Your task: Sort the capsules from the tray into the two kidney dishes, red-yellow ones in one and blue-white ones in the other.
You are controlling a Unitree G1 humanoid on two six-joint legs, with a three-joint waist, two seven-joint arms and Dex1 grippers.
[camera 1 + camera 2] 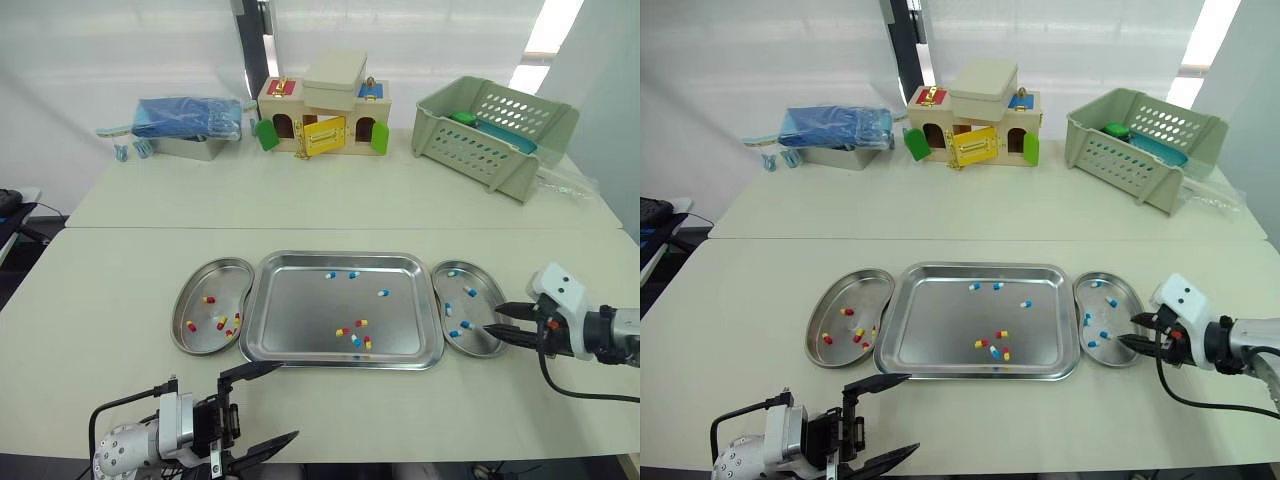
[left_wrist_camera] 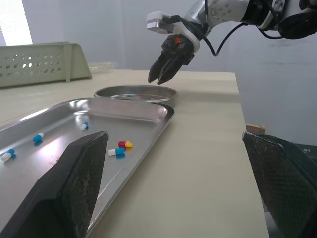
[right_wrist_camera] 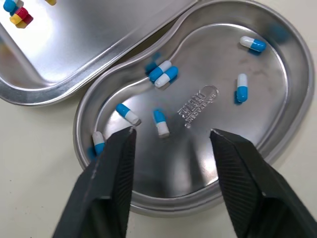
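Nearest me, at the front edge of the table (image 1: 120, 300), my left gripper (image 1: 288, 400) hangs spread wide and empty, just short of the tray (image 1: 300, 305). Seen from my head, the tray sits between the left kidney dish (image 1: 215, 275), which holds red-yellow capsules (image 1: 208, 299), and the right kidney dish (image 1: 487, 290), which holds blue-white capsules (image 1: 467, 292). Seven capsules lie in the tray: three blue-white toward its far edge and a mixed cluster (image 1: 356, 341) near its front edge. My right gripper (image 1: 493, 318) hovers over the right dish's front end.

My left wrist view shows a red-yellow capsule (image 2: 125, 144) just beside a blue-white capsule (image 2: 116, 151).

My right wrist view shows my fingers (image 3: 106, 183) parted, with nothing between them. I judge the next pick goes best if I lift clear of the rim, then straddle one capsule across its width.
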